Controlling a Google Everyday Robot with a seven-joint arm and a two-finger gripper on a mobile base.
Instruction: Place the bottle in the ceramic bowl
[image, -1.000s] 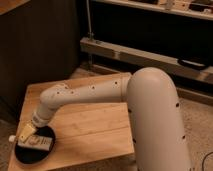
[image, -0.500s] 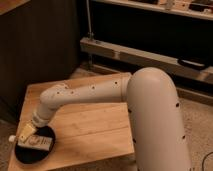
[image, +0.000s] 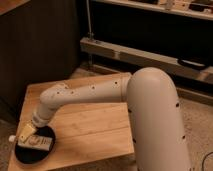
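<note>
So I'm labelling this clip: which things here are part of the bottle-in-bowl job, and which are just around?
Job:
- bottle, lying in the bowl
- bowl, black, at the table's near left corner
- gripper, open, over the bottle

Just around:
- table
- shelf rail behind

Pale cream bottle (image: 35, 142) lies sideways in the black ceramic bowl (image: 30, 155).
</note>
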